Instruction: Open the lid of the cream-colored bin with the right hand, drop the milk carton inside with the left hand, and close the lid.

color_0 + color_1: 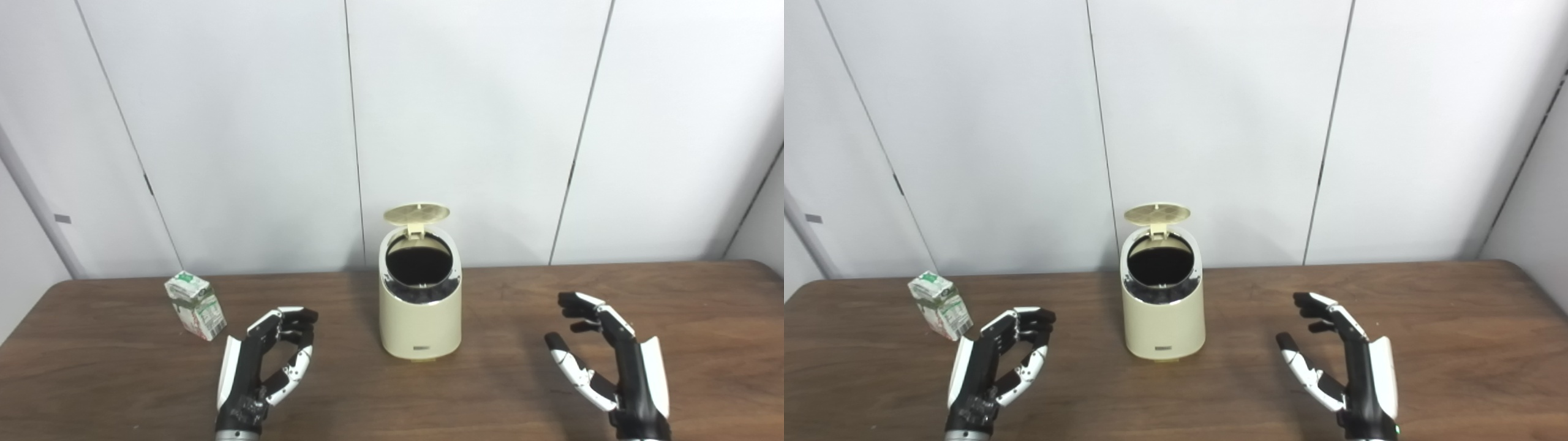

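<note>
Milk carton (pixel 195 305): on counter (pixel 490 380), just left of left hand (pixel 263 367), untouched; bin (pixel 420 306) lid (pixel 416 213) up. Both hands empty, only the right's fingers apart; right hand (pixel 612 367) right of bin.

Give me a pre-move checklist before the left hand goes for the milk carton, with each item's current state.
1. Lid of the cream bin up, mouth exposed: ok.
2. Milk carton upright on the table, untouched: ok.
3. Left hand empty, fingers curled in: not yet open.
4. Right hand open, clear of the bin: ok.
5. Room inside the bin: cannot tell, interior dark.
</note>
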